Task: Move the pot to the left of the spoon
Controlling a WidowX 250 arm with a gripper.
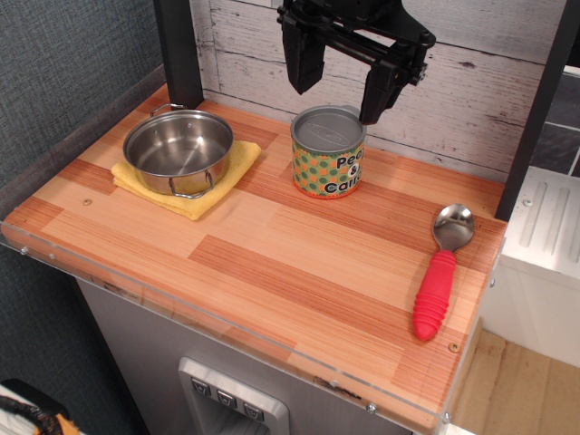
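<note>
One pot [178, 151] is sitting on a yellow cloth [237, 164] at the table's [272, 272] far left. I'm seeing one can [328, 152] standing mid-table between it and one spoon [441, 270] lying at the right edge. My gripper [337, 77] is hanging above the can, jaws spread wide, holding nothing.

Whitewashed plank wall [489, 82] — wooden tabletop [272, 263]
</note>
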